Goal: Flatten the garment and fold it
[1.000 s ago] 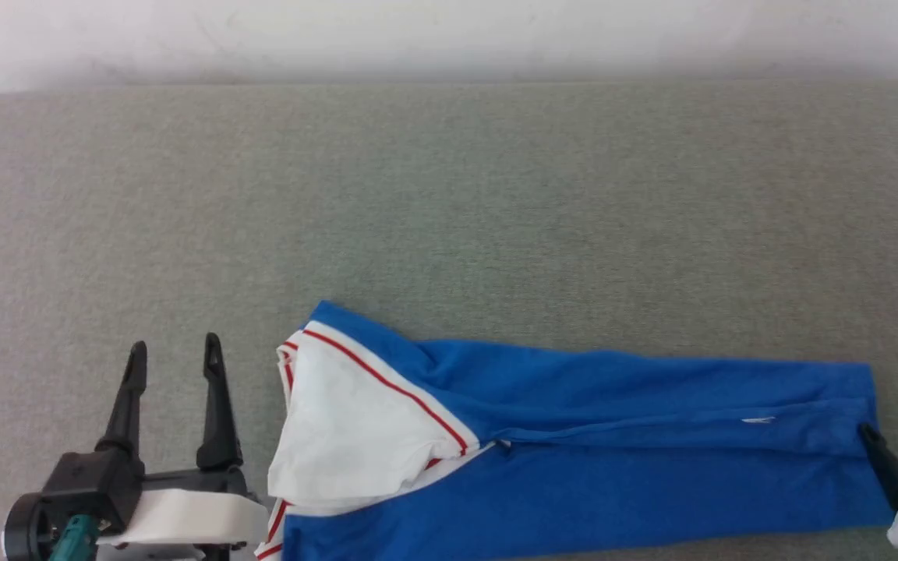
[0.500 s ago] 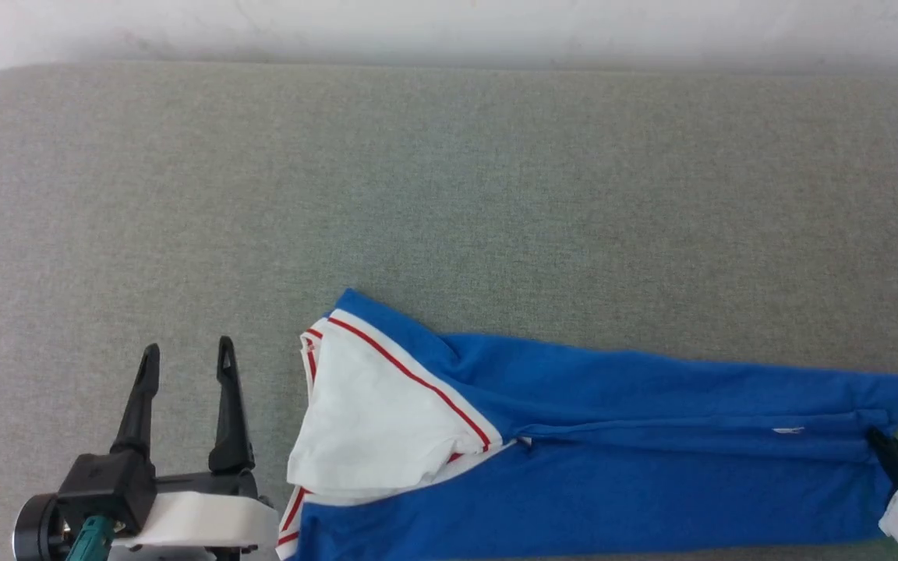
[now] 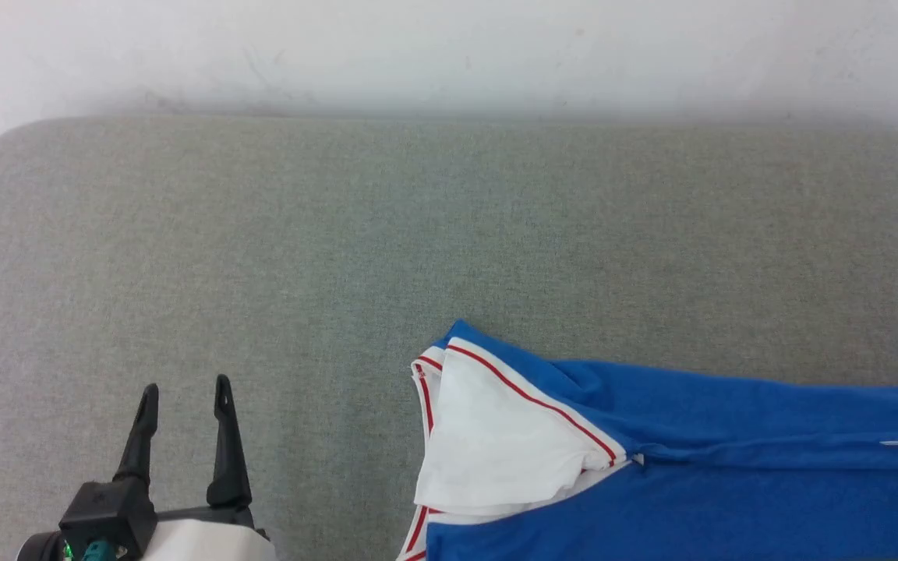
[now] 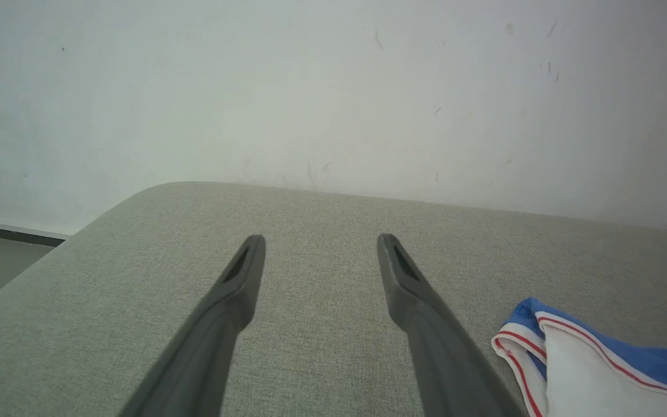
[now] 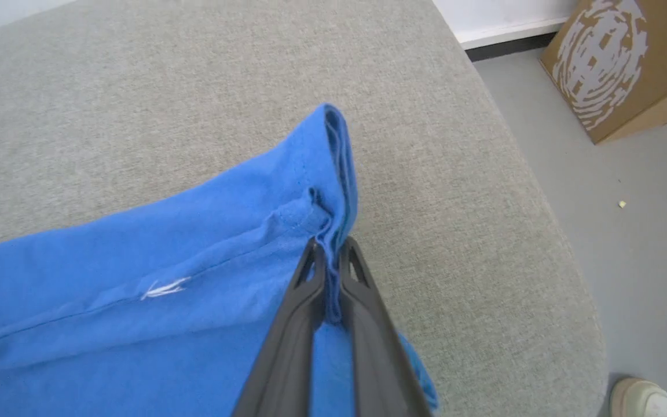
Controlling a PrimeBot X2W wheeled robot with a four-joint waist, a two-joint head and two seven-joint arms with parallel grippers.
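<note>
Grey fabric-covered surface [image 3: 340, 234] with rounded corners carries the garment [image 3: 691, 499], which lies flat on it as a long blue band doubled lengthwise and runs off the head view's right and bottom edges. Pale scuffed wall [image 3: 449, 47] stands beyond the garment, past the far edge of the surface. White sleeve [image 3: 496, 452] is folded over the garment's left end, with red-and-white trim [image 3: 423, 389] along the cuff and a thin red line where white meets blue. One lengthwise fold ridge crosses the blue part. Grey floor [image 5: 629, 243] shows beyond the garment's right end, below the surface. A brown cardboard box [image 5: 617, 63] with a white swirl print stands on the floor, well apart from the garment. The toe of a pale shoe [image 5: 646, 399] is on the floor too, further from the garment than the surface's corner. Left gripper [image 3: 186, 383] is well left of the garment's sleeve end, over bare surface, fingers spread wide with nothing between them and clear of the garment; it does not touch the surface. Right gripper [image 5: 331, 243] is at the garment's right end, fingers pressed together and pinching the middle of the hem edge. Stacked blue layers are bunched between the tips, and the hem edge stands up just past them. A small white mark [image 5: 162, 288] sits on the blue beside the fold ridge, left of the pinch. A tiny yellow speck [image 5: 622, 204] lies on the floor, well apart from the garment.
</note>
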